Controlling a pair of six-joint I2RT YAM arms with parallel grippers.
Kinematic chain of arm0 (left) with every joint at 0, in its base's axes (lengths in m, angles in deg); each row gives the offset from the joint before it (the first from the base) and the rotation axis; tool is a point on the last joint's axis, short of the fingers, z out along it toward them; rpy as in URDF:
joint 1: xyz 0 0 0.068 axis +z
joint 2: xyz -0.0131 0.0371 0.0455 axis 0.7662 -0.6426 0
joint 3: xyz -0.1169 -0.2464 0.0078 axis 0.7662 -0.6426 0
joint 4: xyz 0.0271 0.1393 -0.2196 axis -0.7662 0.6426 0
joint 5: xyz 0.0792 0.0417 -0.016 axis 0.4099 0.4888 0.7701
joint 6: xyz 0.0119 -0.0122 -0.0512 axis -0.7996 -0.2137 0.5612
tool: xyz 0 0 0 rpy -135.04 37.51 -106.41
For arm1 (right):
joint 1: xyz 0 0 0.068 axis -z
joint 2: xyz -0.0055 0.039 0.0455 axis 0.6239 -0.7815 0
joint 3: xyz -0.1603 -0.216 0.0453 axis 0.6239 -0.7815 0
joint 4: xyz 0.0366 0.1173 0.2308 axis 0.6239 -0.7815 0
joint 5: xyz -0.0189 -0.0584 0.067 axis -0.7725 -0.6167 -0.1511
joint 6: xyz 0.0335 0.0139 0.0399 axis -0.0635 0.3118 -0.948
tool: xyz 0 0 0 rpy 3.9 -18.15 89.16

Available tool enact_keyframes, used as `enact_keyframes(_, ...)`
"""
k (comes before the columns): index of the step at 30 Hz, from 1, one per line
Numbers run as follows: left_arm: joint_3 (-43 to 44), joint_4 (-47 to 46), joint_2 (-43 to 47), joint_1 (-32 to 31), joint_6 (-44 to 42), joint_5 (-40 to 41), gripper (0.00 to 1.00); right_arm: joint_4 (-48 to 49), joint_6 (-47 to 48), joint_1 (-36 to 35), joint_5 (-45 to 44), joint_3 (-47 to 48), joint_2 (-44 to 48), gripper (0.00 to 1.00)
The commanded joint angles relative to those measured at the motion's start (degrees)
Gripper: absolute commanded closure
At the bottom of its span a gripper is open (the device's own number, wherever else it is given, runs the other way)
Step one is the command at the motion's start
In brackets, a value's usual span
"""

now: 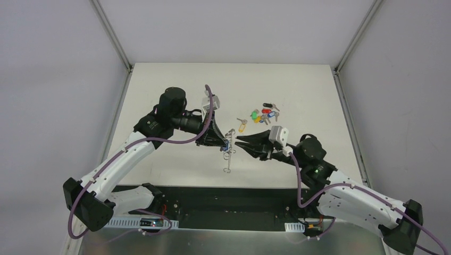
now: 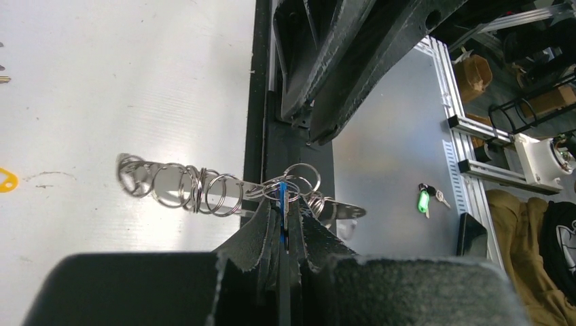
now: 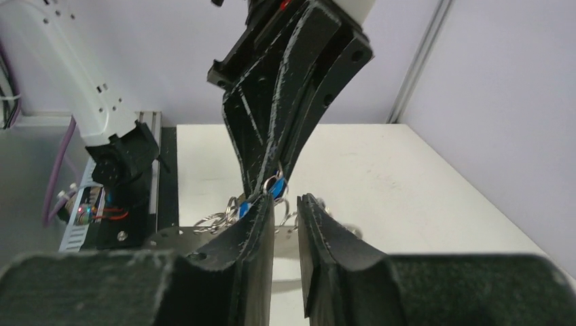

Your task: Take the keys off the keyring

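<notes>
Hanging between the two arms, the keyring [image 1: 227,159] dangles from the left pincer [image 1: 223,144], which is clamped on a blue key [image 2: 281,204] among the small rings [image 2: 183,187]. Just to its right, the right pincer [image 1: 239,139] is slightly parted, with nothing clearly held. Farther right, loose keys [image 1: 264,113] lie on the table [image 1: 159,90]. The metal looks light, stiff and slippery, and likely to swing. A key's flat head probably gives the surest hold.
</notes>
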State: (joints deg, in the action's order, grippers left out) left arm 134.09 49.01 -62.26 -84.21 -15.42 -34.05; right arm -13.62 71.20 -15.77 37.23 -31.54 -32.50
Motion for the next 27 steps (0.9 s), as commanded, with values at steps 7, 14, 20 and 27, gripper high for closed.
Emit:
enact_keyframes(7, 3.2, 1.2, 1.6, -0.7, -3.3, -0.2, 1.00, -9.1, 4.0, -0.6, 6.3, 5.9, -2.6, 0.73)
enact_keyframes(14, 3.2, 1.4, 1.3, -0.7, -3.7, -0.4, 1.00, -6.6, 3.9, -1.6, 4.5, 6.7, -5.9, 0.73)
enact_keyframes(20, 3.1, 1.5, 1.2, -0.8, -3.8, -0.8, 1.00, -4.8, 3.8, -2.3, 3.4, 7.1, -7.9, 0.72)
enact_keyframes(27, 3.0, 1.5, 1.2, -0.8, -4.0, -1.5, 1.00, -3.2, 3.4, -3.0, 2.2, 7.8, -10.0, 0.75)
